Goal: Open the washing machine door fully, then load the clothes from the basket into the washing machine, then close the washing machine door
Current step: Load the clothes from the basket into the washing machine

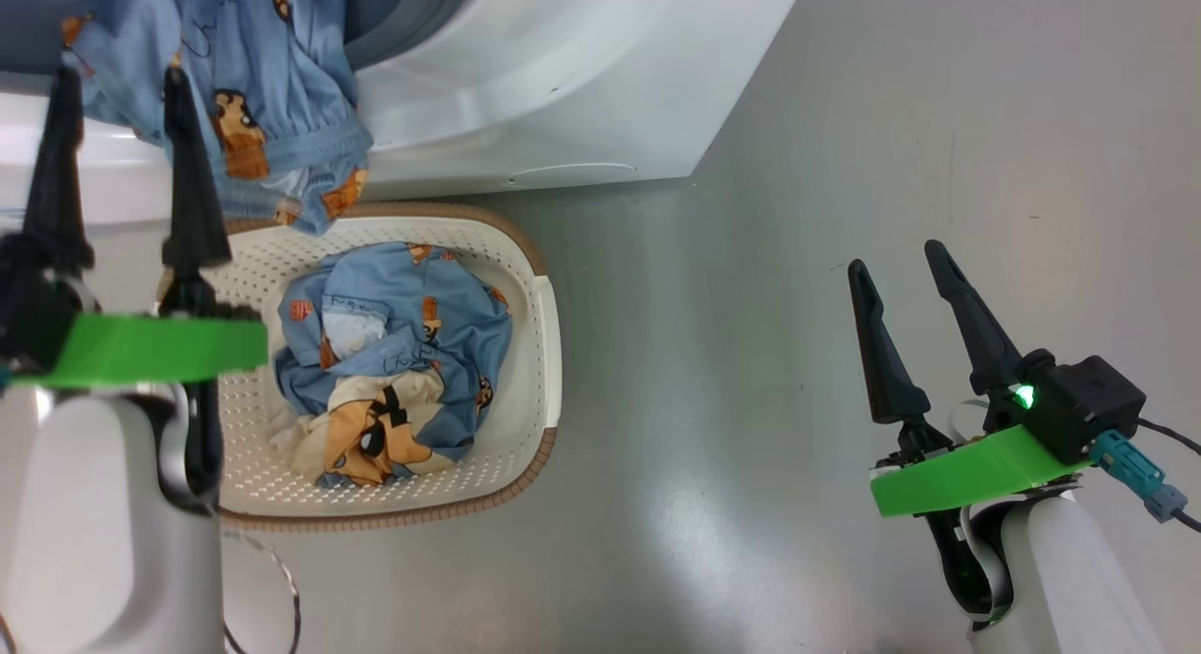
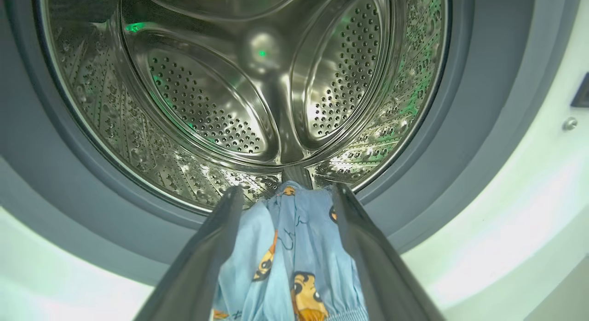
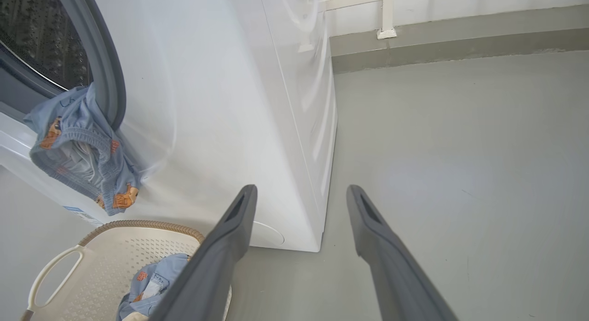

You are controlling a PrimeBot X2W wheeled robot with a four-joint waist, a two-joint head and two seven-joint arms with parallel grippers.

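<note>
The clothes are in two lots. One blue bear-print garment (image 1: 253, 100) hangs over the lower lip of the washing machine (image 1: 563, 91) opening, its upper part on the grey-blue gasket (image 2: 69, 196) and its elastic waistband dangling down the white front, above the basket. The steel drum (image 2: 257, 104) behind it is bare in the part seen. A second bundle (image 1: 394, 363), blue with a cream part, lies crumpled in the basket (image 1: 549, 354). The basket sits on the floor (image 1: 844, 119) just in front of the washing machine, its far rim close to the machine's base. Left tool (image 1: 120, 77): at the mouth of the washing machine, pointing into the drum, fingers spread apart and released. The hanging garment shows between and below them in the left wrist view; contact with the cloth cannot be told. Right tool (image 1: 894, 255): released, fingers apart, nothing between them. It hangs over bare floor, well apart from the washing machine's front corner, on the side away from the basket. In the right wrist view the right tool points towards that corner of the machine.
</note>
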